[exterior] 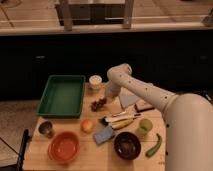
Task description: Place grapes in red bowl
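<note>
Likely the grapes [98, 104] would handle as a light, soft cluster: a small dark reddish bunch of round berries, smooth-skinned, apt to slip or roll apart, and easy to bruise if squeezed hard. My judgement was that the best hold lay across the middle of the bunch, from above, where the berries sat thickest, with gentle pressure rather than a firm clamp. A pinch at one edge berry might pull it loose and leave the rest behind.

The gripper [107, 96] hung at the end of the white arm, low over the wooden table [75, 165]. The grapes lay just beside it, slightly nearer the camera and to its left in the camera view, so close that touching or apart could not be settled. How wide the gripper stood, or whether it had hold of anything, could not be told either; the bunch appeared to rest on the table.

The red bowl [64, 148] sat well apart from the gripper, nearer the camera and further left, by the table's front corner, and looked bare inside. Between gripper and bowl, just past the grapes, lay an orange fruit [87, 125]. A green tray [62, 95] stood to the gripper's left, a white cup [95, 81] just behind it, and the dark bowl [127, 145] lay towards the camera on its other side. The placing was not yet done.
</note>
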{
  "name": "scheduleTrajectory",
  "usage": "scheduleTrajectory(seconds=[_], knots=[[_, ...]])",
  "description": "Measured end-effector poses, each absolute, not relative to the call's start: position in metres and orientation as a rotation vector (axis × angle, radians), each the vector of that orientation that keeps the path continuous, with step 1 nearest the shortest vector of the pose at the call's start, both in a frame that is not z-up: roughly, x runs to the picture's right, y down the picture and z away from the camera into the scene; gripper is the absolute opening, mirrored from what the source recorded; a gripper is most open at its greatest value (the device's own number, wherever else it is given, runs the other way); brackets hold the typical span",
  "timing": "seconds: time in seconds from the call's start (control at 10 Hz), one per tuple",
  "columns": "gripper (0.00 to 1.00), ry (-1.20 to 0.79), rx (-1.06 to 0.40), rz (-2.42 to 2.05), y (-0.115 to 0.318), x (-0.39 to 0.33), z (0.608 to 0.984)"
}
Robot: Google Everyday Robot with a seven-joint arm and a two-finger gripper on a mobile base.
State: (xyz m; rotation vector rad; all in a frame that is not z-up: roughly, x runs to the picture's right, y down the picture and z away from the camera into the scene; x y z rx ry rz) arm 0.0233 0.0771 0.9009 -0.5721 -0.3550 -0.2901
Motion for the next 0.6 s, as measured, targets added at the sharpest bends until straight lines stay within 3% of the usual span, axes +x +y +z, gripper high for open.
scheduleTrajectory(seconds=[0.3, 0.6], knots=[[0.08, -0.362, -0.565, -0.316, 0.076, 0.019, 0.894], [0.07, -0.370, -0.559, -0.339, 0.076, 0.016, 0.889]])
